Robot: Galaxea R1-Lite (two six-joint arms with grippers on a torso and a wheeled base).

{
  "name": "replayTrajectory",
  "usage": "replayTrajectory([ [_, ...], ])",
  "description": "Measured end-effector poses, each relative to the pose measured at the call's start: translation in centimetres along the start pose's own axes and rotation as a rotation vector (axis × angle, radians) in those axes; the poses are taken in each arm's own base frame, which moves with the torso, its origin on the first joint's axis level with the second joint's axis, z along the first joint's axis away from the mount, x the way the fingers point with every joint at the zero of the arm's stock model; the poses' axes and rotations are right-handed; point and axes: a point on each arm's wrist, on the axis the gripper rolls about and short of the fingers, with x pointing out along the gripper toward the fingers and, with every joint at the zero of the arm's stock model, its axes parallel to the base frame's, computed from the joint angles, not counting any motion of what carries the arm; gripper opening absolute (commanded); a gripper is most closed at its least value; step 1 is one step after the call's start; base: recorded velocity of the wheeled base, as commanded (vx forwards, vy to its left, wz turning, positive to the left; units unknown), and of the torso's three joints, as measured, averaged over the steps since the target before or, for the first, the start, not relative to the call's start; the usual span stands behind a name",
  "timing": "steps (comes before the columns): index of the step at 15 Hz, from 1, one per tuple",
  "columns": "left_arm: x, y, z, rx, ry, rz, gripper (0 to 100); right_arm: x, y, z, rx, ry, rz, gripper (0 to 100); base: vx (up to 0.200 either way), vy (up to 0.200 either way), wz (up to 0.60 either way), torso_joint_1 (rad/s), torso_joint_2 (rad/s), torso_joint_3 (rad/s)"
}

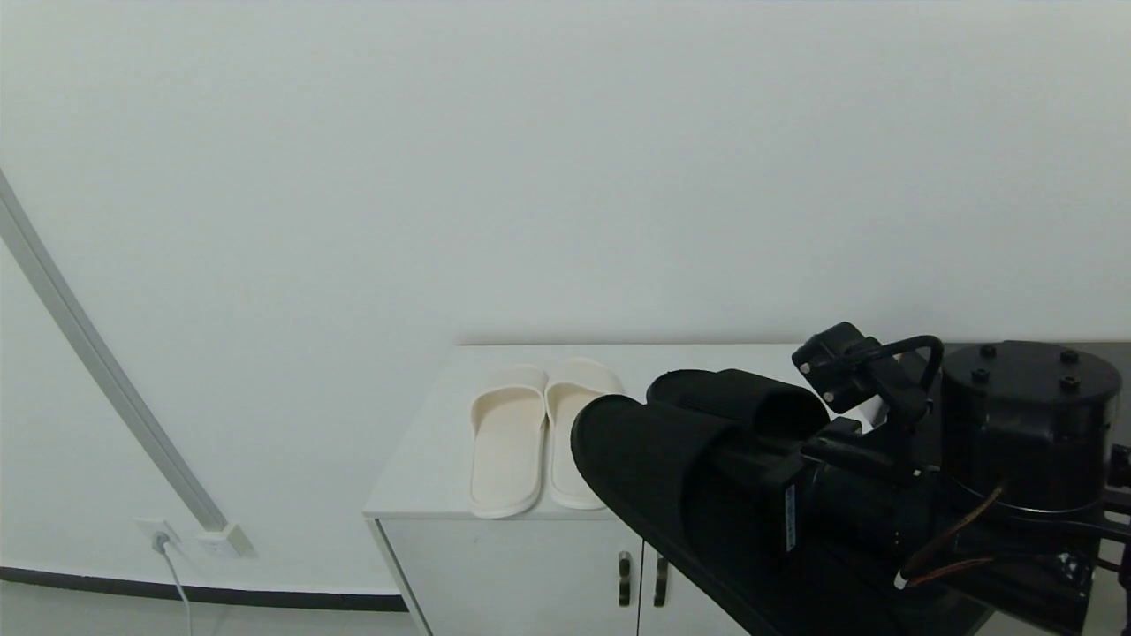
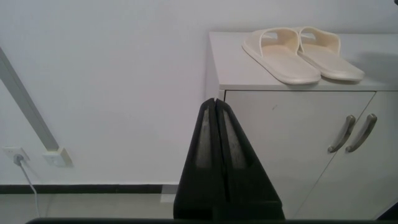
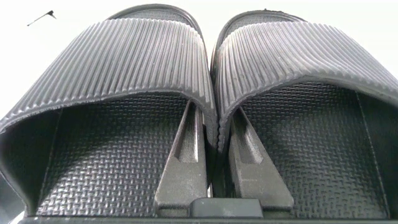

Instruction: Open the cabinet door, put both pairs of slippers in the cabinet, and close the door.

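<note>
Black slippers point(image 1: 654, 459) sit at the lower right of our head view, long axis slanting, toes toward the upper left, their inner walls pinched together by our right gripper point(image 3: 213, 112). Cream slippers point(image 1: 535, 437) lie on the shut cabinet point(image 1: 415, 481), toes toward the wall. Our left gripper point(image 2: 216, 106) is clenched, finger against finger.

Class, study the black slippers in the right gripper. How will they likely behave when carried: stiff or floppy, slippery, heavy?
The black slippers probably flex little: they jut out from the right gripper without drooping. Their ribbed straps and textured footbeds suggest a grippy surface, so slipping off the fingers seems unlikely. Held by their adjoining sides alone, they look light.
</note>
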Motion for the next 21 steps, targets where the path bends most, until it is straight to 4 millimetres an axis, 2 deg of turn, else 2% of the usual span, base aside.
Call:
replayTrajectory([
  [1, 0.0, 0.0, 0.0, 0.0, 0.0, 0.0, 0, 0.0, 0.0, 0.0, 0.0, 0.001, 0.002, 0, 0.0, 0.0, 0.0, 0.0, 0.0, 0.0],
  [11, 0.0, 0.0, 0.0, 0.0, 0.0, 0.001, 0, -0.3, 0.1, -0.6, -0.021, 0.019, 0.008, 0, -0.2, 0.0, 0.0, 0.003, 0.0, 0.001],
  [21, 0.0, 0.0, 0.0, 0.0, 0.0, 0.001, 0, -0.6, 0.0, -1.4, -0.045, 0.04, 0.002, 0, 0.0, 0.0, 0.0, 0.0, 0.0, 0.0],
])
